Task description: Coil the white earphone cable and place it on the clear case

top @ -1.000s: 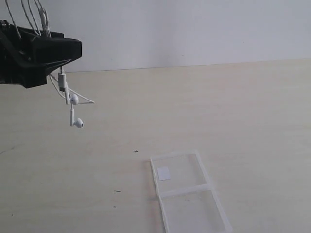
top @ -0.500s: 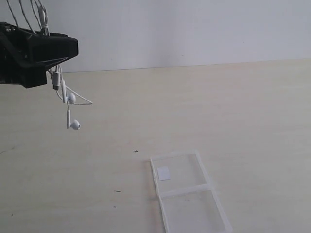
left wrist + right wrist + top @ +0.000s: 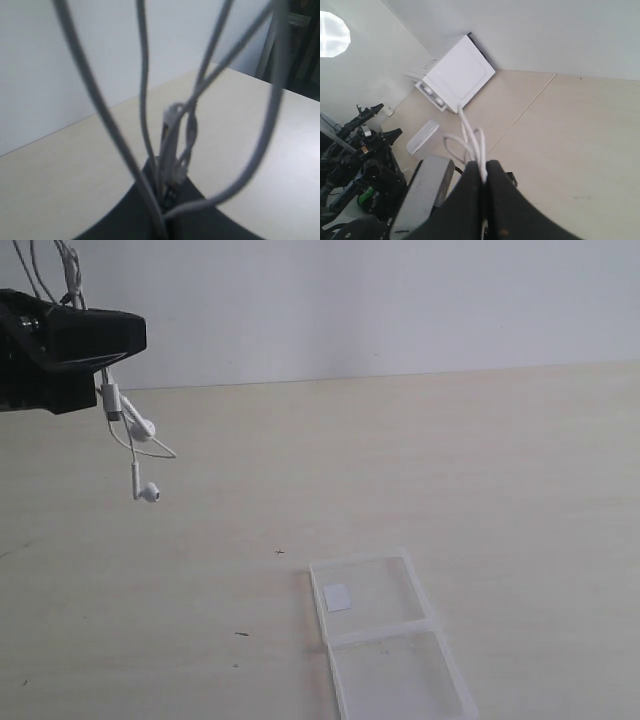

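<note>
White earphone cable (image 3: 109, 398), long and thin, is hanging from the black left gripper (image 3: 135, 335) at the upper left of the exterior view, well above the pale wooden table (image 3: 500, 490); the jaws are clamping shut on the bundled strands, with several loops rising out over the top of the gripper and leaving the frame. Below the jaws the small inline remote is dangling just under the fingertips; one white earbud (image 3: 145, 426) is hanging just beneath it, and the second earbud (image 3: 149, 491) is hanging lower on its stem; neither is touching the table.

Left wrist view is showing the cable (image 3: 172, 140) blurred, strands fanning up out of the closed left gripper (image 3: 167, 192).

Right gripper (image 3: 483, 172) is lying outside the exterior view; in the right wrist view its black fingers are pressing together on white cable loops (image 3: 472, 140), with a white box (image 3: 457, 75) on the table behind.

Flat hinged clear case (image 3: 380, 632) of transparent plastic is lying open on the table at lower centre, well apart from the cable; the small white square sticker (image 3: 337, 597) is sitting on the farther half; nothing is resting on either half.
</note>
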Robot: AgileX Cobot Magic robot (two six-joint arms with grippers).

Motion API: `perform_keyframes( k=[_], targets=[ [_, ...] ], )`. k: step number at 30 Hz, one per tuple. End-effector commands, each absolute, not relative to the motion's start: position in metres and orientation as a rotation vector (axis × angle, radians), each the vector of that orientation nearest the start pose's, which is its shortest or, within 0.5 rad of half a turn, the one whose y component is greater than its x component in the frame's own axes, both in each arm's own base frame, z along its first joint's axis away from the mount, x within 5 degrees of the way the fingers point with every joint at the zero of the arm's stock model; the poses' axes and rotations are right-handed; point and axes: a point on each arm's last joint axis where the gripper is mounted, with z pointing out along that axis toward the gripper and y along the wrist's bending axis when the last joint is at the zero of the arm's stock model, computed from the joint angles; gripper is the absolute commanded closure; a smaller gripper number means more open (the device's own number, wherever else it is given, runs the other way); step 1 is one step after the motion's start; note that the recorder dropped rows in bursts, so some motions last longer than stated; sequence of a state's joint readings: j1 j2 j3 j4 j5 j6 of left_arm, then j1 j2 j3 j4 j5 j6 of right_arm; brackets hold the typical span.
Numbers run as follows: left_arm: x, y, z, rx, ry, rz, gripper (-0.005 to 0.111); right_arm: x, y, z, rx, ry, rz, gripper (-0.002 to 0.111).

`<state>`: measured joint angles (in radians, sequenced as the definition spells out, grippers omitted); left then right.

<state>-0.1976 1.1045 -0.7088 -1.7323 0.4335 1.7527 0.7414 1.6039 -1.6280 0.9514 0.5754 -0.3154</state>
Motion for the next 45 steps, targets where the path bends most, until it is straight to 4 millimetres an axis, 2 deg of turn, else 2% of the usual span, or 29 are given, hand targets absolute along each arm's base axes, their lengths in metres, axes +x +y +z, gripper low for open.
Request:
perform_keyframes(
  k=[1,5,19,26,31,37,45],
  targets=[
    [0.219,-0.082,0.322,0.466,1.736,-0.528,0.107,0.252,0.278,0.431,-0.543,1.959,1.181,0.108],
    [0.213,-0.081,0.330,0.466,1.702,-0.521,0.107,0.260,0.269,0.427,-0.527,2.002,1.129,0.108],
    [0.211,-0.080,0.328,0.429,1.747,-0.552,0.107,0.263,0.260,0.413,-0.595,2.120,0.912,0.108],
    [0.200,-0.080,0.337,0.451,1.710,-0.567,0.107,0.264,0.256,0.407,-0.620,2.165,0.815,0.108],
    [0.197,-0.079,0.340,0.440,1.702,-0.578,0.107,0.261,0.254,0.403,-0.657,2.220,0.794,0.108],
    [0.197,-0.079,0.339,0.428,1.715,-0.590,0.107,0.259,0.248,0.394,-0.731,2.291,0.683,0.108],
    [0.197,-0.079,0.339,0.415,1.720,-0.601,0.107,0.257,0.247,0.389,-0.797,2.332,0.647,0.108]
  ],
)
